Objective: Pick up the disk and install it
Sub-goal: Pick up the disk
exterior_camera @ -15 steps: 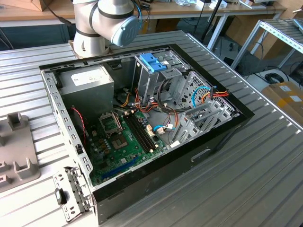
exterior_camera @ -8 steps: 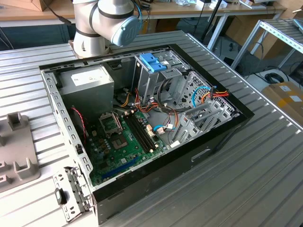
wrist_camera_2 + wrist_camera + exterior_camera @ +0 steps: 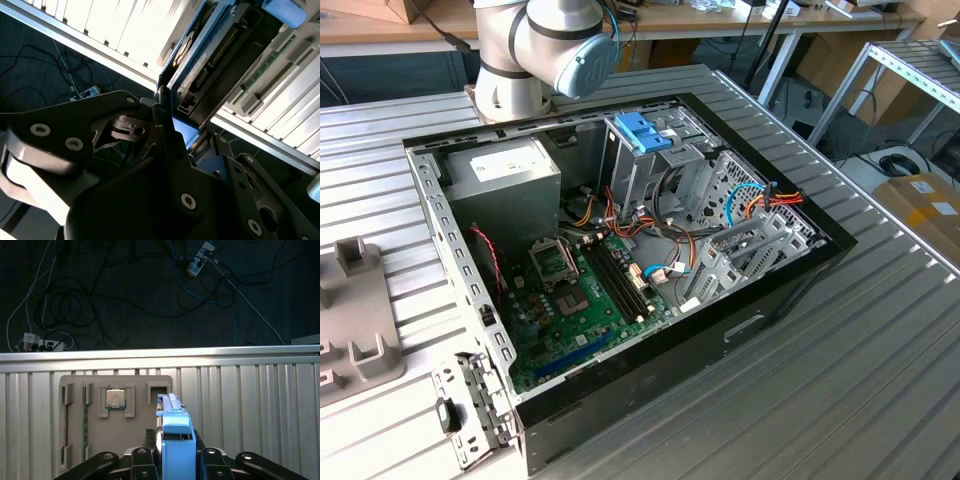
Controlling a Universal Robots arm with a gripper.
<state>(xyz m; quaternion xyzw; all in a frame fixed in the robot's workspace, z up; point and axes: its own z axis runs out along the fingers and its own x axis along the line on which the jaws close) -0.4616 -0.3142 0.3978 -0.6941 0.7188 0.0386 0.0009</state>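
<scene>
Your jaws grip the disk [image 3: 176, 437], lower centre in the first wrist view; fitting it into the computer case [image 3: 790, 290] remains.

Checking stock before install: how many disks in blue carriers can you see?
1. The disk is clamped in the gripper, seen in both wrist views. Another could sit hidden inside the drive cage.

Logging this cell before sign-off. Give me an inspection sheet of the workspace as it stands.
surface: ribbed metal table
job's things: disk held above the table and grey tray; open computer case, drive cage inside
clutter: processor chip in the tray
claw: astride the disk's blue frame
cables: coloured wires in the case; loose leads on the floor
surroundings: metal rack, power strip
</scene>
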